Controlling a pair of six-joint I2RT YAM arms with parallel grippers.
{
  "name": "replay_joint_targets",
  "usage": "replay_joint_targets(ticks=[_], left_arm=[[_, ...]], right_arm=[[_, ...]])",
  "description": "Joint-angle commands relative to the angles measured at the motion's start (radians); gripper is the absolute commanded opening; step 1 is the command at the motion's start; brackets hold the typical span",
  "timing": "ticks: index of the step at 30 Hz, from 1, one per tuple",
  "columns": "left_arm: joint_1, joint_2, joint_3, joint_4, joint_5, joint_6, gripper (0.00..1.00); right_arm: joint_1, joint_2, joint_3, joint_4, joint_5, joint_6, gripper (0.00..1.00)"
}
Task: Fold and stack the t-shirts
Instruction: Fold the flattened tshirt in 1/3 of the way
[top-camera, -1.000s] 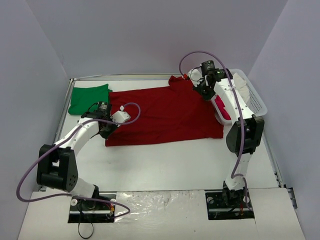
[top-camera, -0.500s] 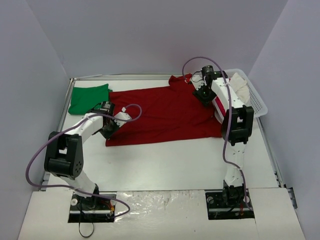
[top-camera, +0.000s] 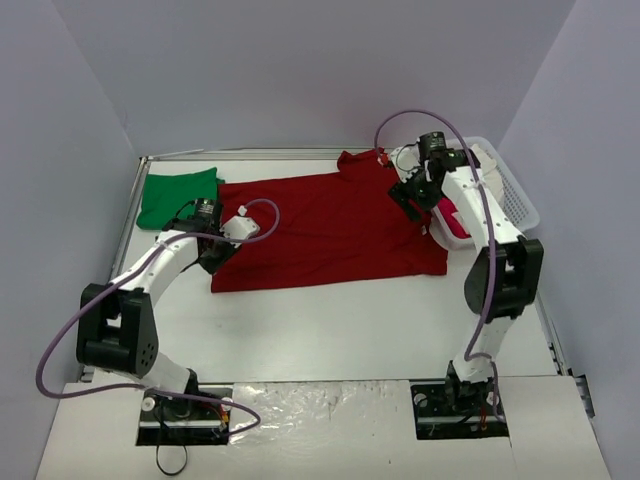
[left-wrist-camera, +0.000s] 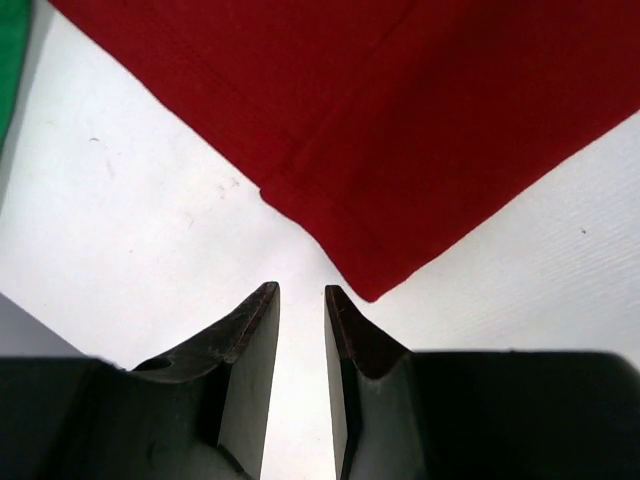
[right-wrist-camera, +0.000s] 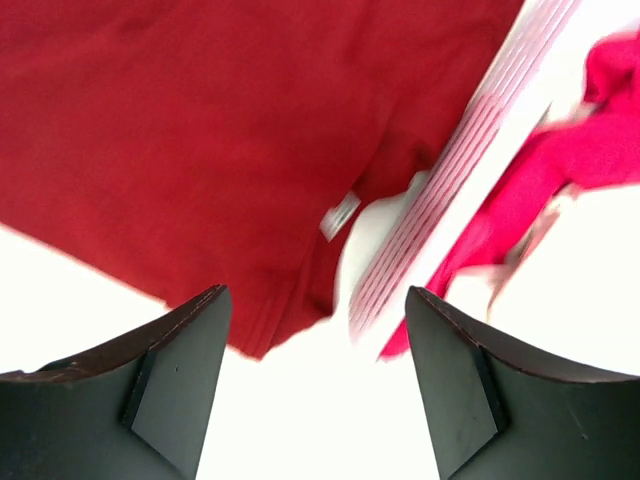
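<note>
The dark red t-shirt (top-camera: 330, 230) lies spread flat across the back middle of the table. The green t-shirt (top-camera: 178, 196) sits folded at the back left. My left gripper (top-camera: 216, 258) hovers at the red shirt's near left corner. In the left wrist view its jaws (left-wrist-camera: 301, 292) stand slightly apart over bare table, with that shirt corner (left-wrist-camera: 372, 285) just ahead and nothing between them. My right gripper (top-camera: 407, 197) is over the shirt's far right part, beside the basket. Its jaws (right-wrist-camera: 318, 298) stand wide apart and empty above the red cloth (right-wrist-camera: 200, 130).
A white basket (top-camera: 512, 200) stands at the back right, holding a pink cloth (top-camera: 447, 216) and pale cloths. Its ribbed rim (right-wrist-camera: 470, 180) and the pink cloth (right-wrist-camera: 545, 175) show close in the right wrist view. Grey walls enclose the table on three sides.
Both grippers are empty and open, the right one widely. The right arm has shifted slightly toward the basket; the shirt lies as before.
</note>
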Motion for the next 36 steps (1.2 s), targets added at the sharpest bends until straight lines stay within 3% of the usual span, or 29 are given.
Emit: replay_joint_targets(ticks=[1, 9, 26, 28, 29, 30, 36], left_arm=[[-0.002, -0.087, -0.012, -0.02, -0.007, 0.007, 0.24], [-0.037, -0.124, -0.133, -0.077, 0.071, 0.136, 0.24], [-0.051, -0.014, -0.236, 0.161, -0.006, 0.173, 0.24], [-0.051, -0.003, -0.236, 0.167, -0.007, 0.173, 0.17], [-0.051, 0.001, -0.244, 0.173, -0.006, 0.174, 0.06], [-0.051, 0.003, -0.247, 0.176, -0.004, 0.174, 0.03], [-0.051, -0.008, -0.273, 0.19, 0.005, 0.163, 0.02]], right_arm=[[-0.005, -0.151, -0.129, -0.039, -0.06, -0.004, 0.66], [-0.007, -0.336, -0.481, -0.036, -0.046, -0.029, 0.66], [-0.011, -0.432, -0.623, -0.01, -0.027, 0.033, 0.67], [-0.011, -0.431, -0.628, -0.011, -0.003, 0.028, 0.67], [-0.014, -0.431, -0.632, -0.01, 0.002, 0.03, 0.67], [-0.016, -0.426, -0.632, -0.008, 0.006, 0.03, 0.67], [-0.034, -0.39, -0.647, 0.027, 0.06, 0.024, 0.67]])
